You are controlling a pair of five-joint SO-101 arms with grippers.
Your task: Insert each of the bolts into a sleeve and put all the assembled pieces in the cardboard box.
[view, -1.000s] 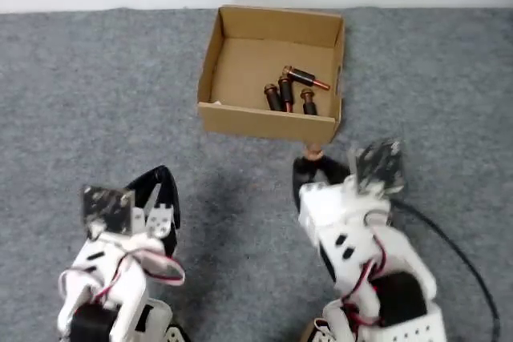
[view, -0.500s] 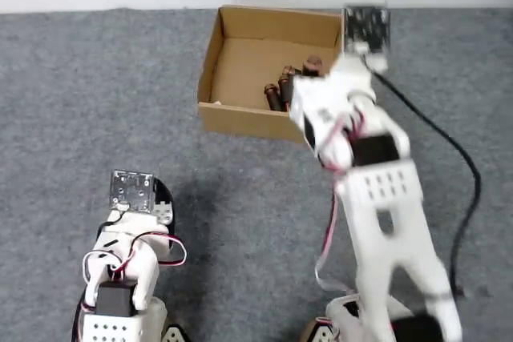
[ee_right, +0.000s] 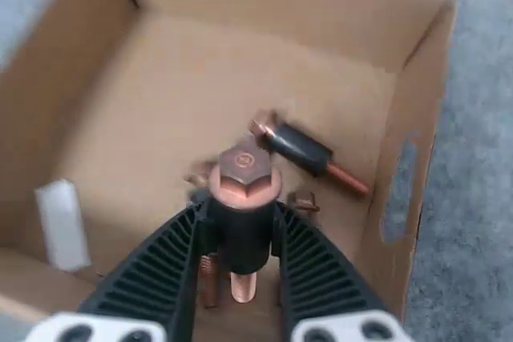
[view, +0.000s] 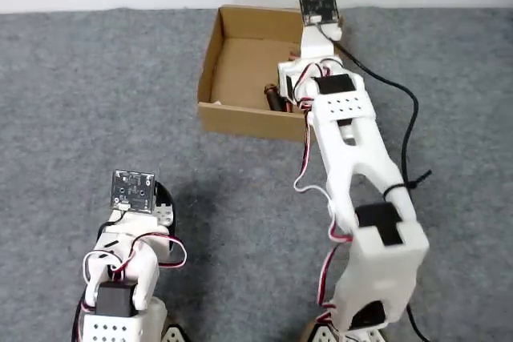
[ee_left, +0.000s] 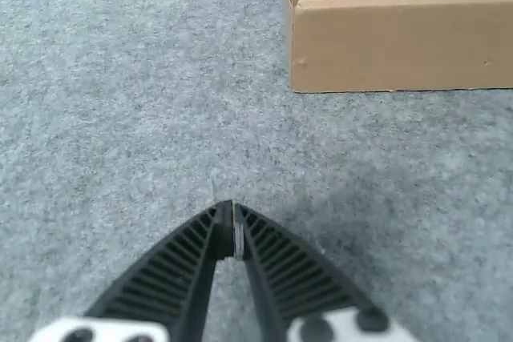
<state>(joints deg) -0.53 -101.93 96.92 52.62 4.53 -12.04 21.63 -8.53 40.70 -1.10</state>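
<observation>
Bolt assembly (ee_right: 243, 186) held over cardboard box (ee_right: 409, 142).

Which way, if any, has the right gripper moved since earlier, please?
Yes. The right gripper, shut on a sleeved bolt, moved from in front of the cardboard box to over its inside.

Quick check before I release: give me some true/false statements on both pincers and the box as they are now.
1. The right pincer grips a copper bolt in a black sleeve above the inside of the brown cardboard box. True.
2. The left pincer is open. False: it is shut and empty, over the grey carpet.
3. The box holds nothing. False: at least one other sleeved bolt lies on its floor.
4. The left pincer is outside the box. True.
</observation>
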